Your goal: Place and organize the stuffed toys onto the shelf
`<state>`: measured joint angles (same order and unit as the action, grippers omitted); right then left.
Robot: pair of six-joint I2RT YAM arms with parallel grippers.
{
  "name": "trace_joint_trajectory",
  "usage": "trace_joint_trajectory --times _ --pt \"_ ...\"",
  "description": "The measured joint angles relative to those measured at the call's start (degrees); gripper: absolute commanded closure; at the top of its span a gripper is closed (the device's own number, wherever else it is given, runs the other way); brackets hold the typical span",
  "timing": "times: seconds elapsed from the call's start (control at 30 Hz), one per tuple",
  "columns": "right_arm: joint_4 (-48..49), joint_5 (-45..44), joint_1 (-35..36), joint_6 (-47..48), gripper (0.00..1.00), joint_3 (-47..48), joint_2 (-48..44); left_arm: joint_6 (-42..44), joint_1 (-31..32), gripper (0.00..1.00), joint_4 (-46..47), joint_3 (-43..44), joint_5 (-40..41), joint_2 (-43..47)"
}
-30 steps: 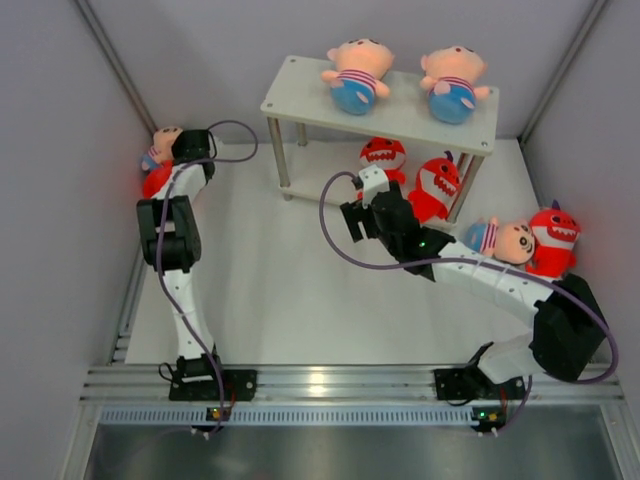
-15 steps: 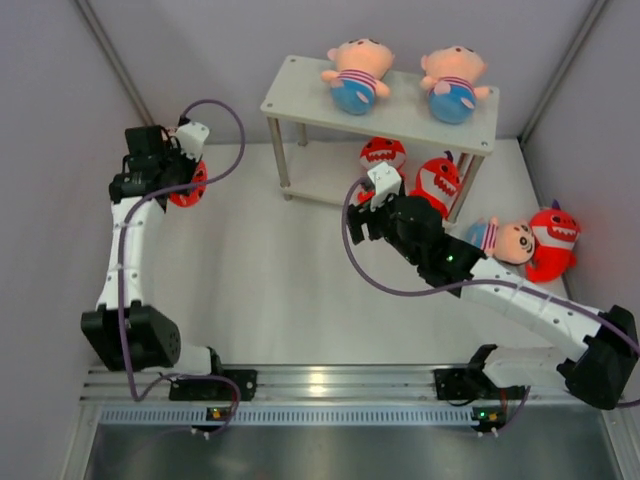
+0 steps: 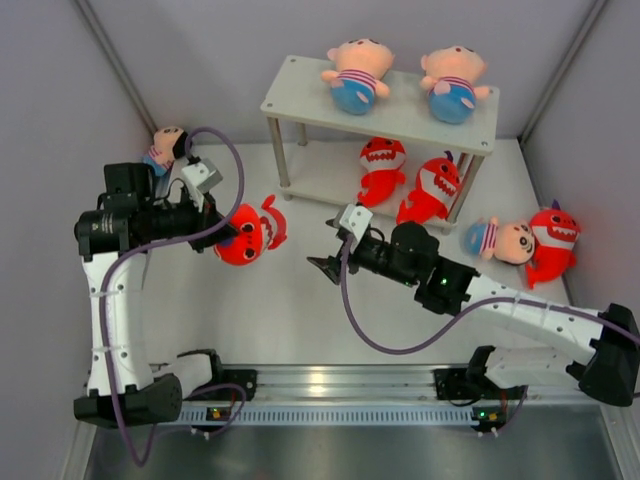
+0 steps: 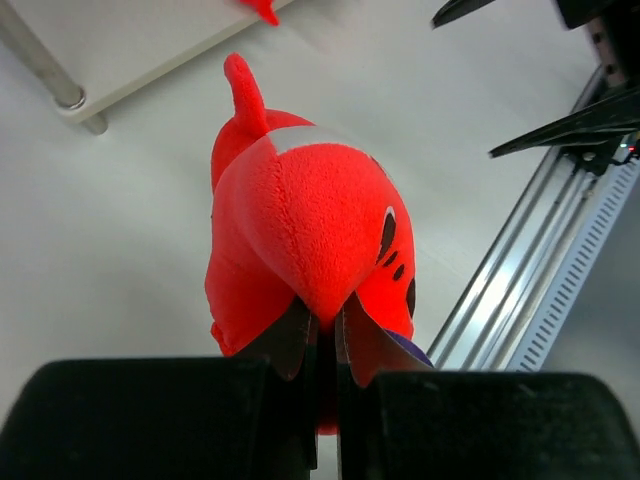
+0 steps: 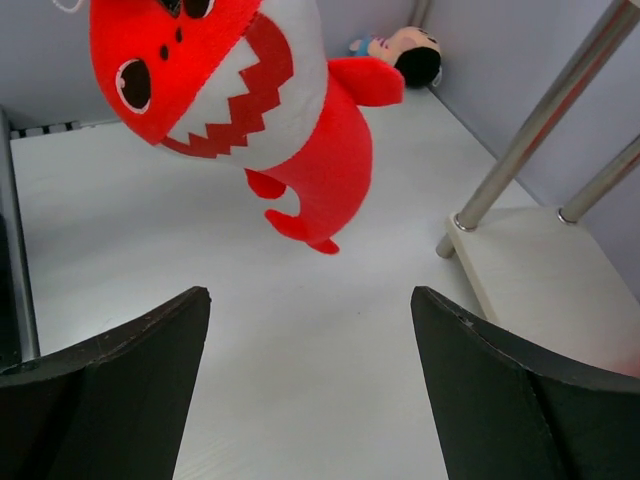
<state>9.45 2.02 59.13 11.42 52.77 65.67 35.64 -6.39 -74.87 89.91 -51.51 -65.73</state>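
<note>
My left gripper [image 3: 222, 233] is shut on a red shark [image 3: 250, 232], pinching its plush [image 4: 310, 220] between the fingers [image 4: 290, 335] and holding it above the table left of the shelf [image 3: 300, 85]. My right gripper [image 3: 325, 268] stands open and empty over the table's middle, facing that hanging shark [image 5: 250, 110]. Two striped dolls [image 3: 352, 72] [image 3: 455, 82] lie on the top board. Two red sharks [image 3: 383, 168] [image 3: 432, 188] sit on the lower board. One doll [image 3: 165, 148] lies by the left wall; another doll [image 3: 503, 240] and a shark [image 3: 553, 240] lie at the right.
Grey walls close in the table on the left, back and right. The shelf's silver legs [image 5: 530, 130] and lower board [image 5: 550, 290] are just behind my right gripper [image 5: 310, 310]. A metal rail [image 3: 320, 385] runs along the near edge.
My left arm has lifted the red shark away from the left wall toward the middle, leaving the doll there. My right arm has drawn back from the shelf toward the table's middle.
</note>
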Motion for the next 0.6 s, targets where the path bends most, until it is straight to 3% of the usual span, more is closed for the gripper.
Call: trace_joint_trajectory --times 0.27,0.6 --pt "8.6 3.1 0.9 0.1 0.14 -7.6 0.3 -1.4 1.2 1.00 -1.9 0.0 -10.0 2.8" --pt "15.1 5.3 -3.1 -0.9 0.15 -1.6 12.3 -2.1 1.8 1.00 -2.3 0.0 -11.3 2.9"
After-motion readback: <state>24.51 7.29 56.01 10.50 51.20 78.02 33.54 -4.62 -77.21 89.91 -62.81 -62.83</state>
